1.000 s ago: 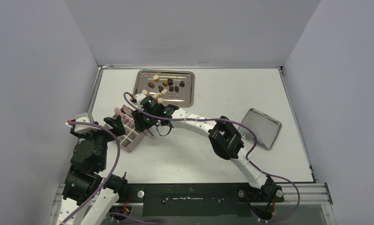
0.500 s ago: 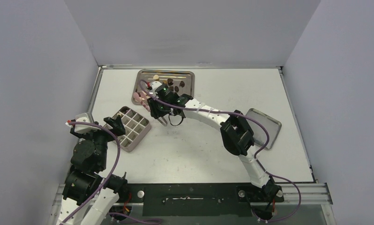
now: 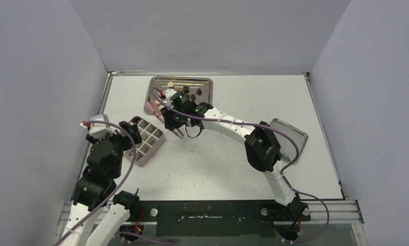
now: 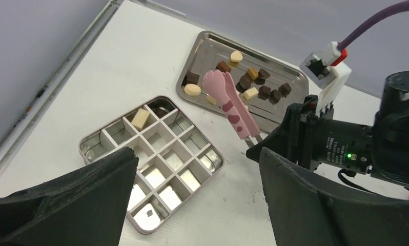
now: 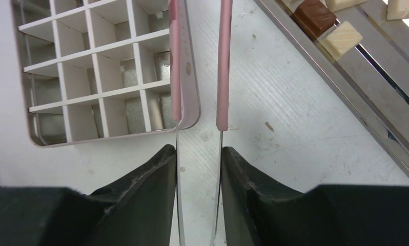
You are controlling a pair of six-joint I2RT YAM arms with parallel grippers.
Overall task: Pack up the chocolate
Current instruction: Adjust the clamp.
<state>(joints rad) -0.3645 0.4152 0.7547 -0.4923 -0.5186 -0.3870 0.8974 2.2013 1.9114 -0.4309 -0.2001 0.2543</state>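
The small dark brown, mid brown and cream-white chocolate chunks (image 4: 264,91) are mostly lying scattered in the shallow rectangular steel tray (image 4: 212,48), which is sitting toward 12 o'clock on the white table (image 3: 233,169). One cream chunk (image 4: 140,118) is resting in a compartment of the square metal box with a white grid divider (image 4: 169,197), and a dark piece (image 4: 161,109) is showing in the corner compartment next to it. This box is lying at about 7 o'clock from the tray, near it but apart.

The right gripper (image 5: 198,166) is pinching the pink paw-headed tongs with slim metal arms (image 4: 232,105) at their handle end, its fingers (image 5: 150,184) pressing on the two arms from outside. The tongs are pointing toward 11 o'clock, and their heads are hanging over the tray's 9 o'clock end among the chunks. Whether they are touching any, I cannot tell.

The left gripper (image 3: 129,131) is hovering at the box's 9 o'clock edge with its fingers spread wide, holding nothing. A rounded-square metal lid (image 3: 284,140) is lying well apart at 3 o'clock.
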